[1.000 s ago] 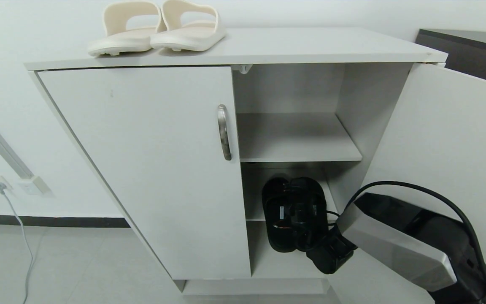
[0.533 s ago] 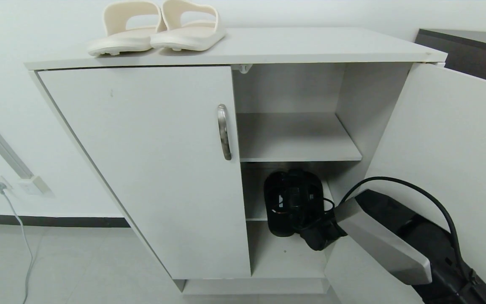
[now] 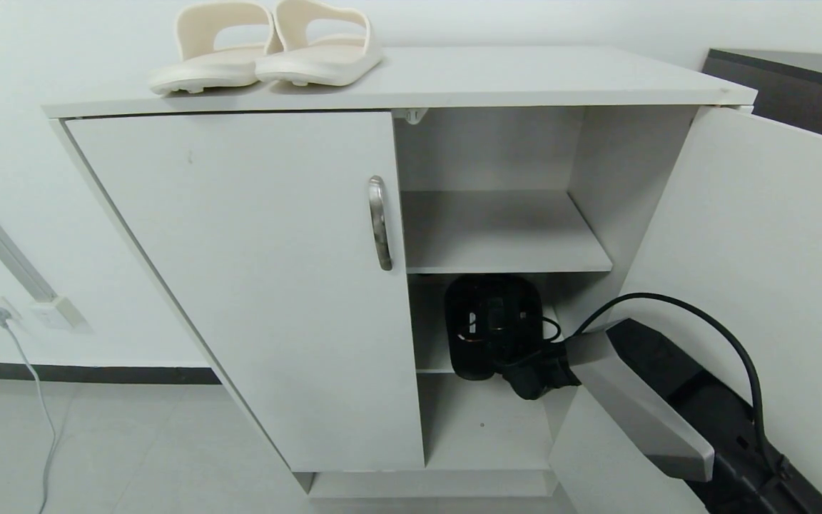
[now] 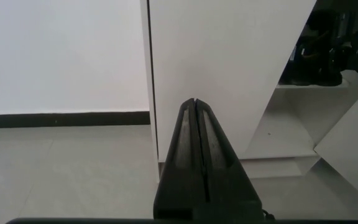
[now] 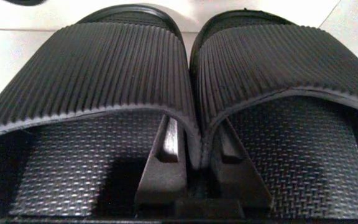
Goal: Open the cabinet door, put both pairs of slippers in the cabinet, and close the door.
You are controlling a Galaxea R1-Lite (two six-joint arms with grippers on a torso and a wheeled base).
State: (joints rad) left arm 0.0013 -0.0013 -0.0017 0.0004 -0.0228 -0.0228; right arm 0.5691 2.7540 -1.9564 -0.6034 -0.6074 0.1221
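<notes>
- Two doors are carried by the white cabinet (image 3: 454, 78). The left door (image 3: 240, 271) is shut, and the right door (image 3: 753, 235) is swung wide open to the right.
- Three levels are seen behind the open door: an upper shelf (image 3: 496, 235), a middle shelf and the cabinet bottom.
- The pair of black slippers (image 3: 493, 325) is held side by side at the middle shelf, under the upper shelf, with the near ends at the shelf's front edge. Whether the soles rest on the shelf cannot be told.
- The pair of cream slippers (image 3: 268, 46) is set on the cabinet top, at its far left, the two touching.
- The right gripper (image 5: 194, 155) is reached in from the right. Its jaws are closed narrowly on the two inner strap walls of the black slippers, one finger inside each slipper.
- The left gripper (image 4: 195, 109) is held low before the shut left door, its jaws pressed together on nothing.
- A metal handle (image 3: 379, 223) is fixed upright at the left door's right edge.
</notes>
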